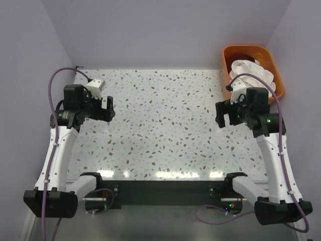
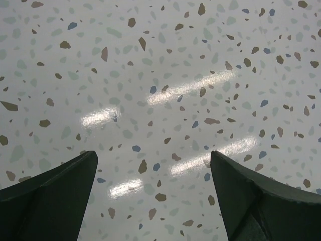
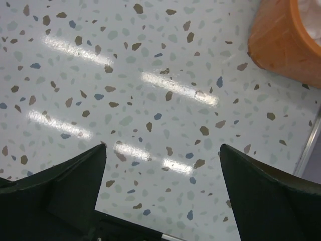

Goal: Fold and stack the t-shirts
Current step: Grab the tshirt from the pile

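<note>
A cream-white t-shirt [image 1: 252,70] lies crumpled in the orange tub [image 1: 271,58] at the table's far right corner. A dark maroon patch [image 1: 243,56] shows in the tub behind it. The bright red shirt is hidden or out of view. My left gripper [image 1: 109,109] is open and empty above the table's left side. In the left wrist view [image 2: 153,173] only bare speckled tabletop lies between the fingers. My right gripper [image 1: 222,113] is open and empty just in front of the tub. The right wrist view [image 3: 161,165] shows tabletop between the fingers.
The speckled terrazzo tabletop [image 1: 165,125] spans the middle. The tub's orange wall [image 3: 281,40] shows at the top right of the right wrist view, beside the table's right edge [image 3: 308,140]. Pale walls enclose the table on three sides.
</note>
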Robot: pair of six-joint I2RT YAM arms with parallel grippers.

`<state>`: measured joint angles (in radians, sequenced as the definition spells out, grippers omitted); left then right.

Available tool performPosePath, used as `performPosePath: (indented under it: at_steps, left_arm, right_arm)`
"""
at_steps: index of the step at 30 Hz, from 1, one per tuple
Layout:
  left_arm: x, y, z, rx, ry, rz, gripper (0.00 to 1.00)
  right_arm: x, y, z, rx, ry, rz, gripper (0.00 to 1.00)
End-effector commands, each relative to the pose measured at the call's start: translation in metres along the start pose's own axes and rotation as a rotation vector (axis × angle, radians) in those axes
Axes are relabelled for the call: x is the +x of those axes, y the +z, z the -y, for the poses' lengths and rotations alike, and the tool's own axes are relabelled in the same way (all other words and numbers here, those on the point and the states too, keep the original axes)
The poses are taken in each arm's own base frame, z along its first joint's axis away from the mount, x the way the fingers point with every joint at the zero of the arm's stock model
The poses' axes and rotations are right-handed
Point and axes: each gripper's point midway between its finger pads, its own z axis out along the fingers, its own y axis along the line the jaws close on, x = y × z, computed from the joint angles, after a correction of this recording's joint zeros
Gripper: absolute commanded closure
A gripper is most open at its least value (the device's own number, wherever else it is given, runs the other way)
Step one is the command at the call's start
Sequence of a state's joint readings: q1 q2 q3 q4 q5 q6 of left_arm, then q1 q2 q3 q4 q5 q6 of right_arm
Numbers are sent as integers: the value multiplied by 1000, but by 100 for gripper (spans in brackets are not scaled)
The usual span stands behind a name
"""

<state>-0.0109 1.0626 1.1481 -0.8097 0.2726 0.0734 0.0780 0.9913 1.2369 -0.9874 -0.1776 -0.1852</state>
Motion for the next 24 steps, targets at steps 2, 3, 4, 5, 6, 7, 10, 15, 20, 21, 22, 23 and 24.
performPosePath:
  at_steps: [2, 3, 4, 5, 6, 7, 10, 15, 20, 21, 22, 23, 24]
  left_arm:
    - [-23, -2, -5, -14, 46, 36, 0]
    - [-25, -1, -6, -14, 48, 39, 0]
    - [-28, -1, -6, -13, 55, 43, 0]
    - [-30, 0, -5, -5, 60, 44, 0]
    - [-32, 0, -5, -1, 65, 49, 0]
    - [-37, -1, -4, 4, 74, 60, 0]
    - [-41, 2, -4, 16, 85, 62, 0]
    - [-41, 11, -6, 24, 86, 38, 0]
    - [-39, 19, -8, 29, 86, 15, 0]
    - [-38, 21, -8, 30, 85, 11, 0]
    - [-36, 23, -8, 35, 86, 7, 0]
    - [-34, 26, -8, 38, 86, -3, 0]
    - [-34, 28, -9, 39, 84, -5, 0]
  right_arm:
    - [-50, -8, 36, 150, -22, 94, 1]
    - [-55, 3, 46, 177, -19, 66, 1]
    - [-62, 3, 55, 198, -15, 66, 1]
    - [-79, -3, 64, 222, -14, 99, 1]
    - [-85, 12, 69, 206, -8, 79, 1]
    - [-89, 9, 94, 253, 36, 84, 1]
    - [-101, 24, 146, 314, 113, 49, 1]
    - [-104, 45, 218, 356, 228, -18, 1]
    - [-94, 86, 258, 347, 285, -83, 1]
    - [-94, 91, 263, 350, 289, -82, 1]
    - [-93, 97, 266, 345, 288, -85, 1]
    - [-93, 107, 269, 333, 287, -91, 1]
    - [-93, 114, 269, 315, 290, -88, 1]
